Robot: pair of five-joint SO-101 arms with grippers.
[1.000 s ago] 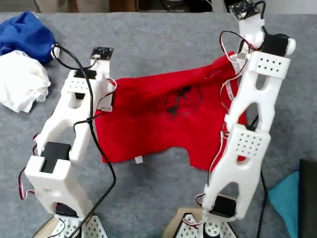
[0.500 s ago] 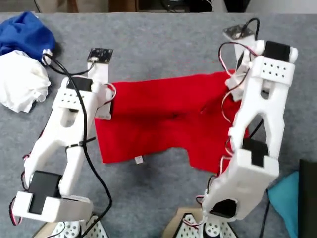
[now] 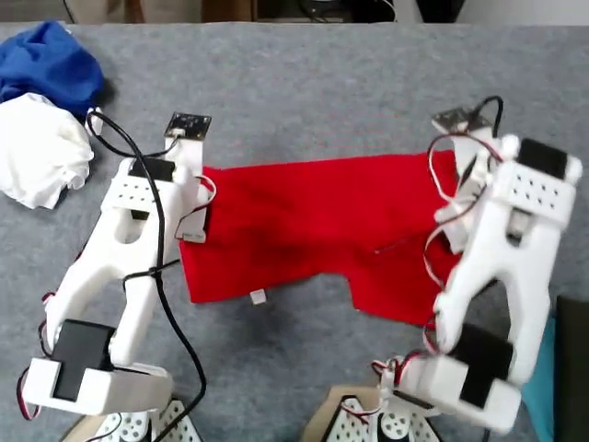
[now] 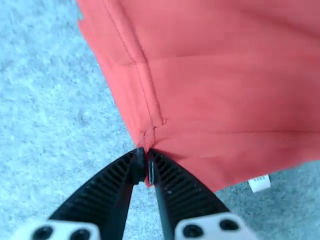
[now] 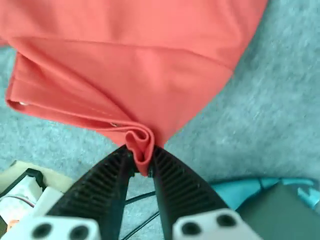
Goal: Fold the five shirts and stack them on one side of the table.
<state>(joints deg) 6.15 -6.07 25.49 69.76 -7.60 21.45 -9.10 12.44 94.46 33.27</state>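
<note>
A red shirt (image 3: pixel 313 230) lies spread across the middle of the grey table, folded over on itself. My left gripper (image 4: pixel 145 167) is shut on the red shirt's (image 4: pixel 210 90) left edge, at a seam. In the high view the left gripper (image 3: pixel 195 216) stands at that edge. My right gripper (image 5: pixel 144 157) is shut on a bunched fold of the red shirt (image 5: pixel 125 55) at its right side, under the right arm (image 3: pixel 502 249). A blue shirt (image 3: pixel 46 60) and a white shirt (image 3: pixel 39 152) lie crumpled at the far left.
A teal shirt (image 3: pixel 543 364) lies at the right edge beside a dark object (image 3: pixel 572 350); the teal shirt (image 5: pixel 250 187) also shows in the right wrist view. The arm bases stand at the near edge. Grey table (image 3: pixel 304 83) stretches behind the red shirt.
Both arms have drawn toward the near side with the shirt's far edge, folding it over; the dark print is now hidden. The right arm moved most.
</note>
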